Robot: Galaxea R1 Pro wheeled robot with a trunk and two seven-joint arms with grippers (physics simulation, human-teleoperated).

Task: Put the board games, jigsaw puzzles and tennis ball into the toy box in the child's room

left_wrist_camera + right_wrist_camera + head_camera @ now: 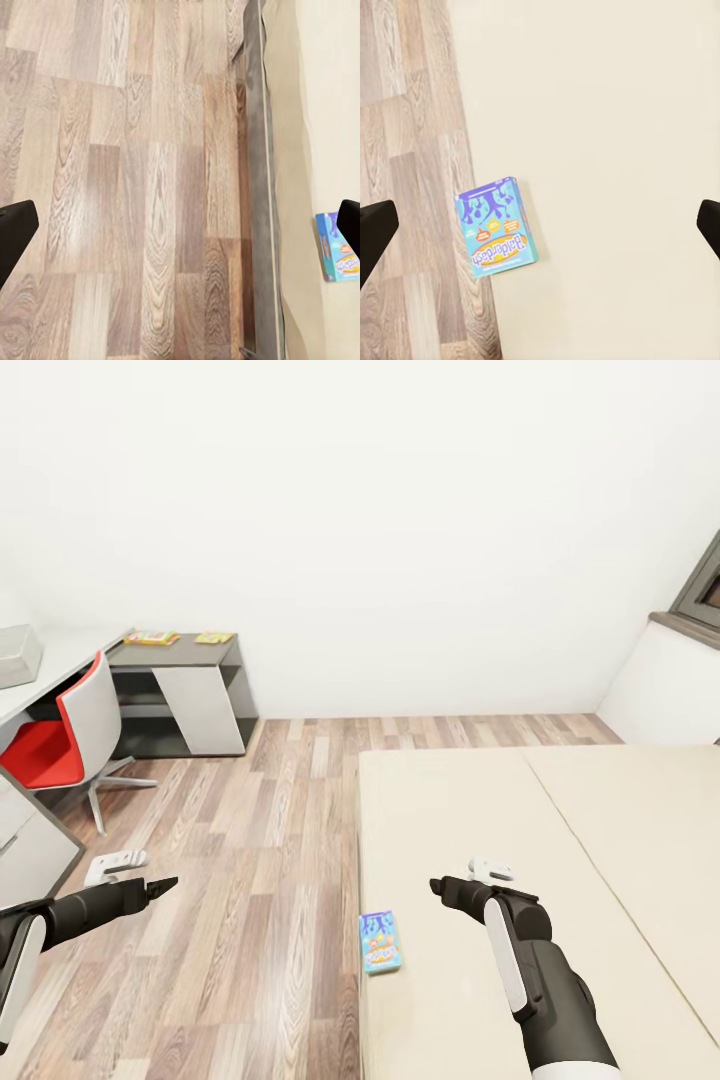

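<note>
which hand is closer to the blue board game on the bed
Right. The right hand hangs over the bed, just beyond the blue board game at its edge. The left hand is out over the wood floor, farther off.

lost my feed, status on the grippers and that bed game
Both grippers, left and right, open, empty. Blue board game flat at bed edge, untouched. Nothing on it or blocking.

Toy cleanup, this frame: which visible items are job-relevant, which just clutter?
Job:
blue board game at the bed edge
two flat colourful toys on the dark desk top
toy box, partly in view

Not job:
red chair
window
wood floor
</note>
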